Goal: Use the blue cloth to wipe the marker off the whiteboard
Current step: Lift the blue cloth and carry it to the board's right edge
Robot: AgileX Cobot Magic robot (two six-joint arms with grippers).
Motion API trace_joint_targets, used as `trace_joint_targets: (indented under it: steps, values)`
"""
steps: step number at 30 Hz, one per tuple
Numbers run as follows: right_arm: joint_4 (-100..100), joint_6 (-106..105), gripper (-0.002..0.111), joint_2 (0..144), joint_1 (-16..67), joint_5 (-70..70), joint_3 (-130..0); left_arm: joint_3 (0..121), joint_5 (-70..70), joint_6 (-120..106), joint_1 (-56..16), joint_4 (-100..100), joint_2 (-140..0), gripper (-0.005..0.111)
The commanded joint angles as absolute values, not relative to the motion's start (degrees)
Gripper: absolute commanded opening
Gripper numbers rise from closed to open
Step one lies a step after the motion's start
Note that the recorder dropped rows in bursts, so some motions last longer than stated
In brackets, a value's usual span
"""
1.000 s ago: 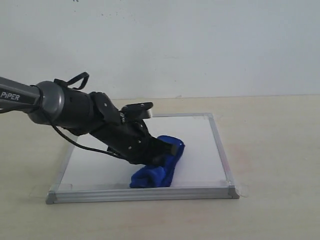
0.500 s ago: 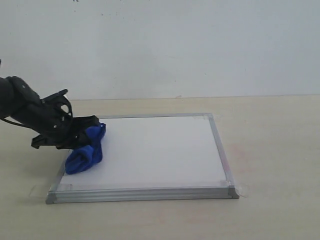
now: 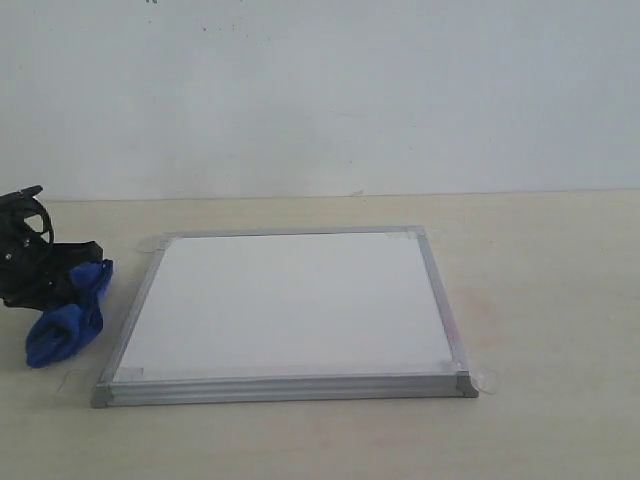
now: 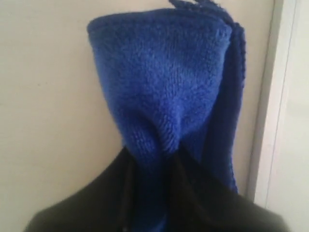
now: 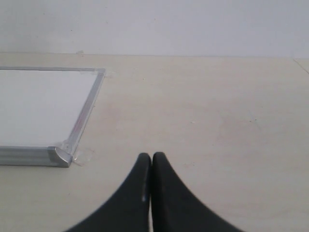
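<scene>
1. The left gripper [image 3: 85,268] sits at the far left edge of the exterior view, about halfway down. Its black fingers [image 4: 207,198] are clamped onto the blue cloth [image 3: 63,325].
2. The cloth hangs from that grip as a thick, bright bundle, drooping toward the lower left of the frame. It is off the whiteboard [image 3: 290,300], just beside the board's left edge. I cannot tell whether its lower end touches the table [image 3: 540,280].
3. The right gripper [image 5: 151,162] appears only in its own wrist view. Its two black fingers are pressed together with nothing between them, above bare table near a taped corner of the board.
4. The whiteboard lies flat in the centre of the frame. It has a silver-grey rim, and its surface looks plain white.
5. The pale wooden table extends to both sides, with a white wall [image 3: 320,90] behind it.
</scene>
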State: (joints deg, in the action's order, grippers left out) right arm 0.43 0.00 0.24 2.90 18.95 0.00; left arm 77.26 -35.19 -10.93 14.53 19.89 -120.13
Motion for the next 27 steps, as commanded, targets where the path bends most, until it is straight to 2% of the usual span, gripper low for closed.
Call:
trace_joint_targets:
  steps: [1, 9, 16, 27]
  values:
    - [0.31, 0.00, 0.000, 0.00, 2.55, 18.71, 0.00, 76.62, -35.57, -11.53, 13.33, 19.94, -115.34, 0.004]
    - [0.31, 0.00, 0.000, 0.00, 2.55, 18.71, 0.00, 76.62, -32.21, -22.53, 4.62, 36.74, -107.79, 0.004]
    - [0.31, 0.00, 0.000, 0.00, 2.55, 18.71, 0.00, 76.62, -28.20, -30.82, -5.25, 51.67, -108.34, 0.004]
    - [0.31, 0.00, 0.000, 0.00, 2.55, 18.71, 0.00, 79.69, -20.36, -31.55, -21.50, 59.87, -112.31, 0.004]
